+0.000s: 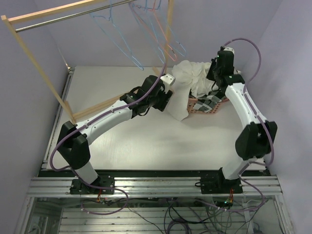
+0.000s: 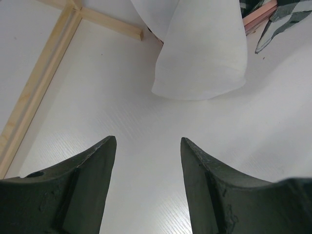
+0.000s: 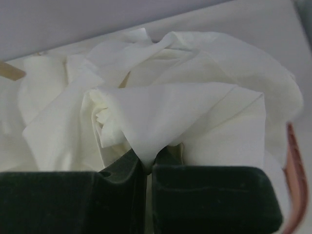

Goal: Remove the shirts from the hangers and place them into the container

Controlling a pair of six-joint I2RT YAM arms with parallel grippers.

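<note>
Top: white shirt [image 1: 190, 78] heaped over pink laundry basket [image 1: 194, 106], one sleeve spilling onto worktop [image 1: 122, 141]; checked flannel [image 1: 210, 101] at its near rim; wire hangers [image 1: 146, 29] bare on the rail
Left wrist: left end effector [image 2: 148, 141] released, empty, near the sleeve
Right wrist: right end effector [image 3: 148, 168] clenched on a shirt fold
Judgement: lower the fold deep into the basket before letting go, then tuck the sleeve in

A fold of the shirt [image 3: 165, 107] sits between the right jaws, the rest heaped in the container [image 1: 193, 107] beneath them, one end spilling onto the table [image 2: 97, 97] just ahead of the left jaws. The hangers [image 1: 161, 39] hang on the rail [image 1: 58, 20], above and beyond them.
</note>
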